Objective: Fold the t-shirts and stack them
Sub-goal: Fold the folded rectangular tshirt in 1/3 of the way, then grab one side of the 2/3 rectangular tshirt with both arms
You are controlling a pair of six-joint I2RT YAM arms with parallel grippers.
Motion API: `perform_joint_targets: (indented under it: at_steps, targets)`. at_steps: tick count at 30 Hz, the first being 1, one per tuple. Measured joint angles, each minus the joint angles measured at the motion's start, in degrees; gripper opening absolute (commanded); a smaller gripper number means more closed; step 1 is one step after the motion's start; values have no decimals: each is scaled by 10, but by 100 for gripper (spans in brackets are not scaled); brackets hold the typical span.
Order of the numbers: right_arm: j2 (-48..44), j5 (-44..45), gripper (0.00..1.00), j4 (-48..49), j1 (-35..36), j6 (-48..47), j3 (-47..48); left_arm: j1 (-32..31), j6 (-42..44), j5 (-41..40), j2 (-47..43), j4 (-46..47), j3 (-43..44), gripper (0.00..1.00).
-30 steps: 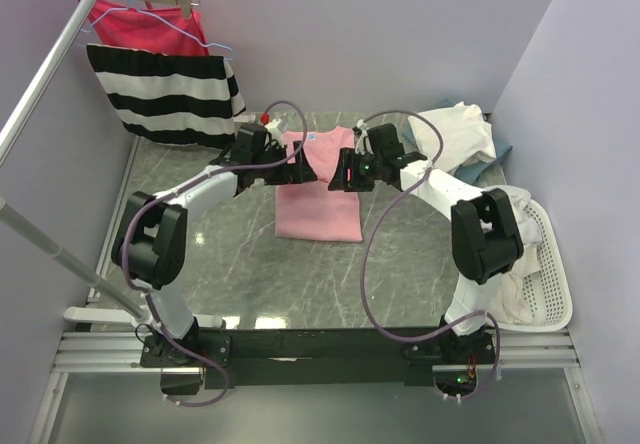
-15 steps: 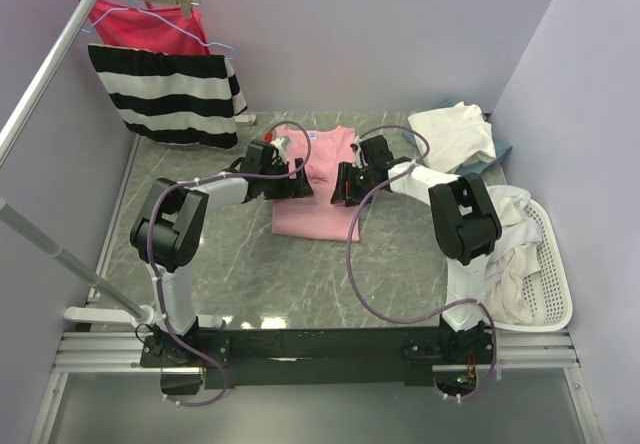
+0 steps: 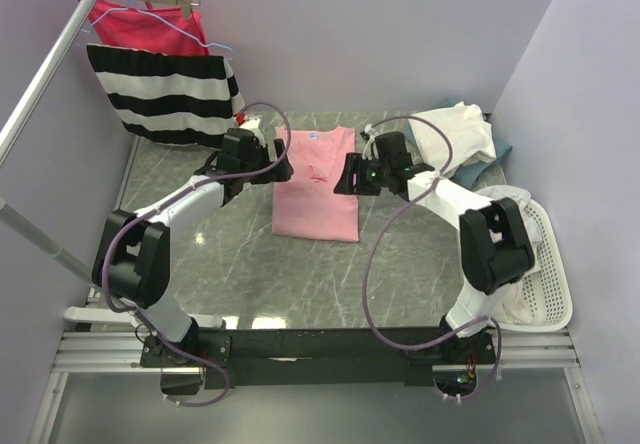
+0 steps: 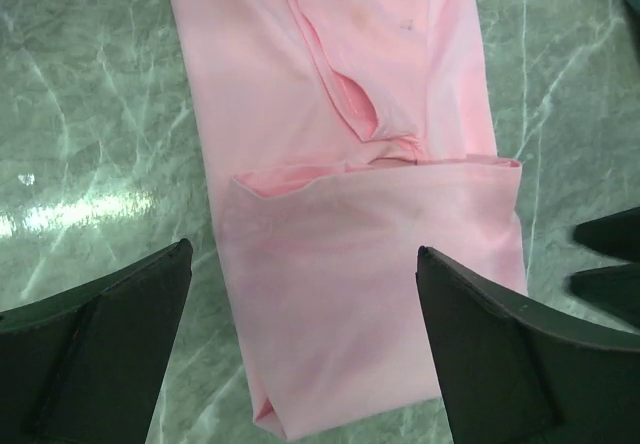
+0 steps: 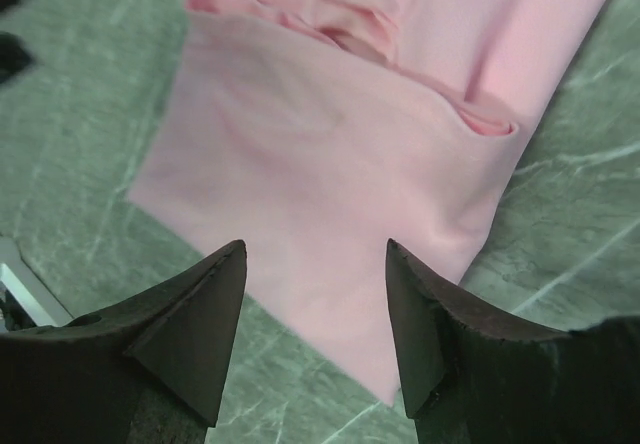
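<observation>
T-shirt edges between spread left pincer, right pincer

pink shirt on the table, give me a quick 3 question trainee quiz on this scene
1. True or false: the left gripper is clamped on the pink t-shirt.
2. Where does the white basket sit in the top view? A) on the right side B) on the left side C) on top of the pink t-shirt
3. Fill in: the right gripper hovers over the pink t-shirt with its jaws ___.

Key: 1 false, its jaws are open above the shirt; 2 A; 3 open
</observation>
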Motion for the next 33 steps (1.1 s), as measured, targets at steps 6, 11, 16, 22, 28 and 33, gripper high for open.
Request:
perform_joint_targets:
  at_steps: [6, 11, 16, 22, 28, 33]
  targets:
    - [-56, 24, 65, -7, -17, -8, -17, 0, -14, 20, -13, 8, -95, 99]
    - [-72, 26, 65, -17, -39, -7, -103, 1, -32, 44, -39, 34, -191, 100]
    - [-83, 16, 65, -26, -52, -2, -168, 1, -42, 55, -65, 58, -226, 99]
    - [-85, -31, 65, -4, -55, 22, -197, 3, -50, 75, -75, 86, -258, 97]
    - [-49, -73, 65, 37, -56, 52, -199, 8, -69, 106, -77, 143, -291, 76]
    - [-22, -115, 65, 69, -56, 77, -194, 11, -92, 150, -55, 198, -309, 60]
